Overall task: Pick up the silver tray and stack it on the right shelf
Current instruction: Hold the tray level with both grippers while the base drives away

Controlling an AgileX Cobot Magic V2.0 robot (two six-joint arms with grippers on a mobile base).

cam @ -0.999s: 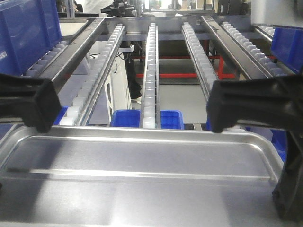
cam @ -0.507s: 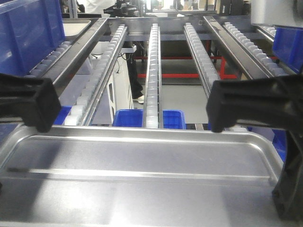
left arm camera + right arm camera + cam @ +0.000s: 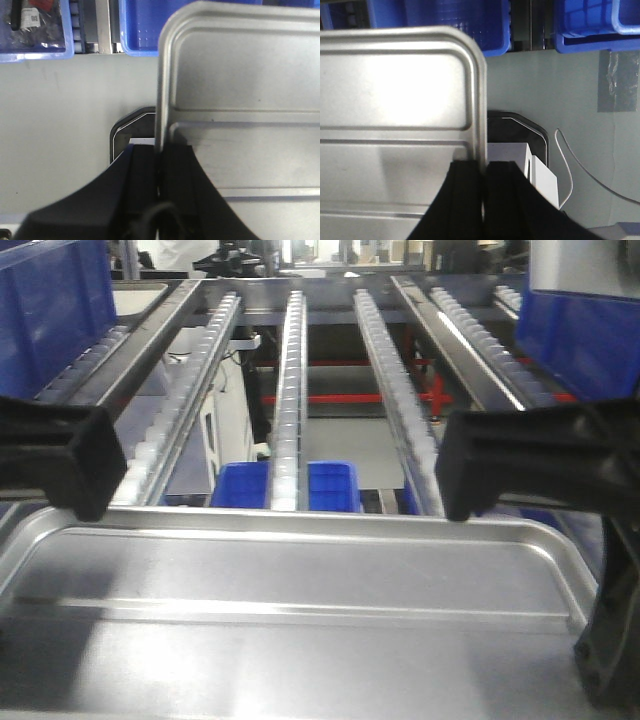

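The silver tray [image 3: 300, 580], shiny with a raised rim and long ridges, is held level in front of the camera, above the floor. My left gripper [image 3: 70, 465] is shut on its left rim, seen in the left wrist view [image 3: 160, 150] clamped over the rim of the tray [image 3: 240, 75]. My right gripper [image 3: 520, 465] is shut on the right rim, seen in the right wrist view [image 3: 484, 167] on the tray [image 3: 395, 85]. The right shelf [image 3: 288, 390], with sloping rails of white rollers, lies just beyond the tray's far edge.
Blue bins stand on the rack at the left [image 3: 40, 310] and the right [image 3: 575, 340]. Another blue bin [image 3: 330, 485] sits lower, under the rails. Below the tray are grey floor, blue bins [image 3: 590, 25], a white box [image 3: 520, 160] and a thin cable [image 3: 570, 170].
The rack's rails and bins have shifted left in the front view. The tray and both grippers keep the same place in the frame.
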